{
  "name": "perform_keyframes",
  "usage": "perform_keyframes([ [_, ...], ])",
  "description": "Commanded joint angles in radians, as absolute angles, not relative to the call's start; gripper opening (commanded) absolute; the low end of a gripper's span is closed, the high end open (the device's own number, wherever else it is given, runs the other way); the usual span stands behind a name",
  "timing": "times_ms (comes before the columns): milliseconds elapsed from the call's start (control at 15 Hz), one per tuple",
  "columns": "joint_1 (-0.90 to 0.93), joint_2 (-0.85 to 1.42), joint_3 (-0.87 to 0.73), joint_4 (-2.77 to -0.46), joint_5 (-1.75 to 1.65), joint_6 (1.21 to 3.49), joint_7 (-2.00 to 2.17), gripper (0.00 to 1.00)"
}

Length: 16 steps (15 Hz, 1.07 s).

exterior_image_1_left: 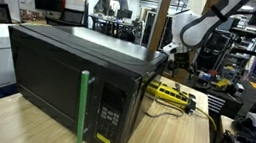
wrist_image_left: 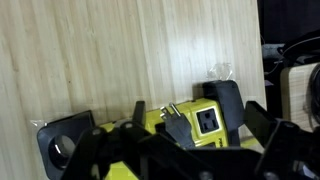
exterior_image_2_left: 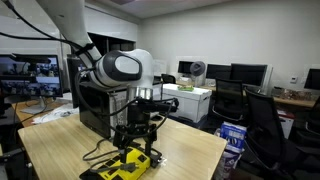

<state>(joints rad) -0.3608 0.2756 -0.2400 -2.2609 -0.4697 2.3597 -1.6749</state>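
Observation:
A yellow power strip (wrist_image_left: 205, 120) lies on the wooden table (wrist_image_left: 100, 60), with one outlet facing the wrist camera. A black plug (wrist_image_left: 175, 125) rests against the strip beside that outlet, its metal prongs pointing up and to the left. My gripper (wrist_image_left: 145, 125) hangs open just over the strip, with one black finger (wrist_image_left: 62, 142) on the left and the other (wrist_image_left: 225, 100) on the right. The plug sits between them, and neither finger touches it. Both exterior views show the gripper (exterior_image_1_left: 171, 52) (exterior_image_2_left: 140, 125) above the power strip (exterior_image_1_left: 173, 92) (exterior_image_2_left: 130, 165), next to the microwave.
A black microwave (exterior_image_1_left: 68, 68) (exterior_image_2_left: 98, 100) with a green door handle (exterior_image_1_left: 83, 106) stands on the table close to the strip. A black cord (exterior_image_2_left: 100, 152) trails across the table. Desks, monitors and chairs (exterior_image_2_left: 260, 110) fill the room behind.

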Motion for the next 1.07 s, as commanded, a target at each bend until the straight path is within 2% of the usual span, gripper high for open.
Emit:
perform_keyframes([
  [0,-0.363,0.208,-0.232,-2.331,-0.435,2.366,-1.788,1.0],
  [1000,-0.333,0.18,-0.242,-2.385,-0.446,2.363,-1.937,1.0],
])
